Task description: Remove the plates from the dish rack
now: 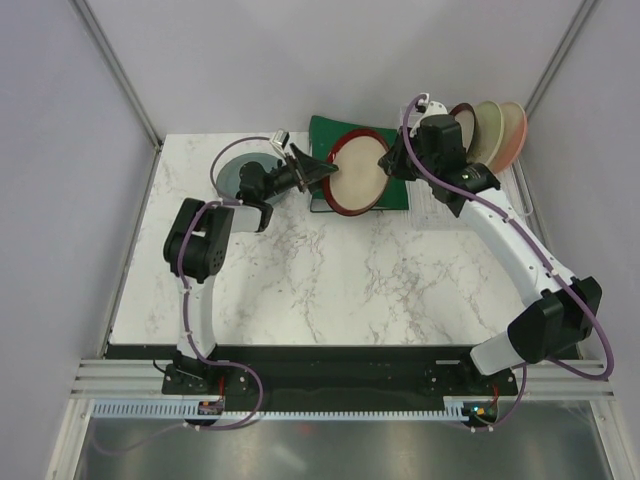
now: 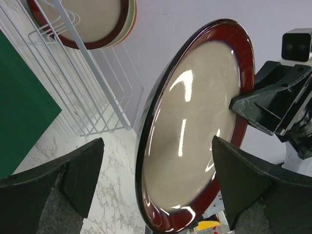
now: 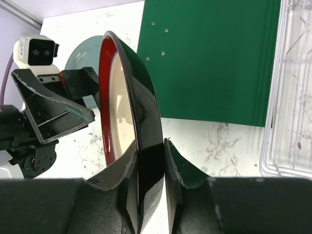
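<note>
My right gripper point(image 1: 392, 160) is shut on the rim of a dark-red-rimmed plate with a beige centre point(image 1: 357, 173), holding it on edge above the table; in the right wrist view both pads point(image 3: 127, 163) pinch its rim point(image 3: 139, 97). My left gripper point(image 1: 308, 170) is open and faces the plate. In the left wrist view the plate's lower edge point(image 2: 195, 126) lies between the spread fingers point(image 2: 80, 178), with no grip showing. A slate grey plate point(image 1: 238, 170) lies flat on the table behind the left gripper. Three more plates point(image 1: 492, 128) stand in the dish rack point(image 1: 430, 206) at the back right.
A flat green binder point(image 1: 345, 130) lies under and behind the held plate; it also shows in the right wrist view point(image 3: 209, 58). The rack's ribs point(image 2: 97, 97) stand close beyond the plate. White walls enclose the marble table point(image 1: 330, 280).
</note>
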Action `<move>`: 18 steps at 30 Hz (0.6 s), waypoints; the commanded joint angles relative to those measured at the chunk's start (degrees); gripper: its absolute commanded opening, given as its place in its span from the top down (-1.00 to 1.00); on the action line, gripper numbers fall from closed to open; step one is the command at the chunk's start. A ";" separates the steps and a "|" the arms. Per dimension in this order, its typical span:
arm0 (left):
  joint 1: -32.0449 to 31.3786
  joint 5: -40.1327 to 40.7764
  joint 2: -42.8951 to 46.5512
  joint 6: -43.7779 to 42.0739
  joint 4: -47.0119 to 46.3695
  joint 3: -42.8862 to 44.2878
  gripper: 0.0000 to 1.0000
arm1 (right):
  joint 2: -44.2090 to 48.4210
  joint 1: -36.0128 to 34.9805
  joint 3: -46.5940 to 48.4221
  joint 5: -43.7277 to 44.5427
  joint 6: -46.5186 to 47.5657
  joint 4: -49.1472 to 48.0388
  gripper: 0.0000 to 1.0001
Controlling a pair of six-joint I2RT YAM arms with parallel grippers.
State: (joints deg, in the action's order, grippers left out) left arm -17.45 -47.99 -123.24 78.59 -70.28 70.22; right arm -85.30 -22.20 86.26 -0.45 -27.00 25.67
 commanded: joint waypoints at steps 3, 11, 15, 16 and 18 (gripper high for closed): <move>-0.56 -0.61 3.27 -0.28 -0.73 1.42 -0.35 | 4.88 -0.13 0.84 -1.13 -3.14 -13.28 1.00; -0.91 -2.37 4.50 -2.74 3.83 0.71 0.95 | 4.96 -0.22 -0.39 -1.92 -3.93 -14.51 1.00; -1.09 -2.37 5.03 -3.79 4.45 0.97 0.95 | 4.61 -0.30 -0.56 -3.33 -3.76 -14.25 1.00; -1.09 -2.72 5.38 -4.14 4.80 0.98 0.95 | 4.53 -0.30 -0.48 -3.33 -3.93 -13.98 1.00; -1.01 -2.99 7.39 -7.37 9.07 0.62 0.95 | 4.26 -0.22 -0.65 -3.16 -3.67 -13.02 1.00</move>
State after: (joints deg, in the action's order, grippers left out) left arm -17.08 -48.75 -120.84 79.46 -67.16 70.22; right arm -84.03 -21.21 84.03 -0.21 -29.21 21.69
